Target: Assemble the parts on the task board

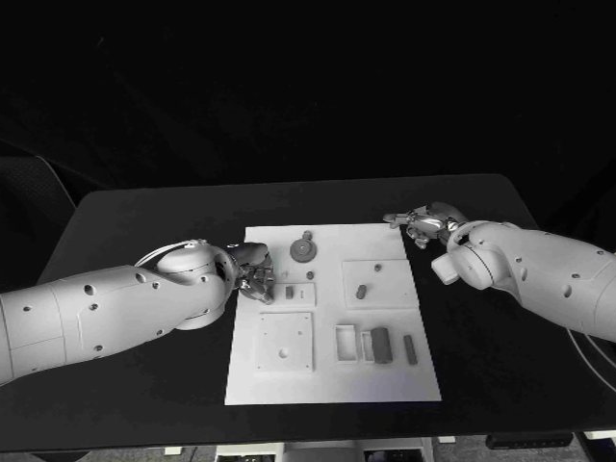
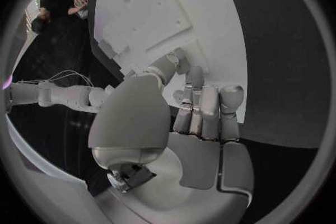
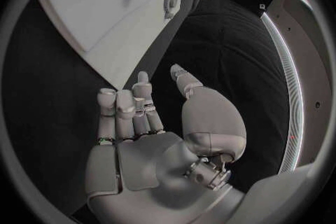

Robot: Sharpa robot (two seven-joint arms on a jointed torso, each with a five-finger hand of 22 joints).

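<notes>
My left hand (image 1: 253,272) hovers, fingers curled on nothing, at the white board (image 1: 392,375) edge; right hand (image 1: 429,225) hovers, fingers half open, just past the far right corner. I should approach parts squarely.

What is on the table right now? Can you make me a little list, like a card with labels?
Table: black
Task board: white plate in the middle of the table
Parts: small grey pieces on the board, including a round one near the far edge
Left hand: at the board's left edge, fingers over the board; holds nothing that I can see
Right hand: over the black table by the board's far right corner, fingers apart, empty
</notes>
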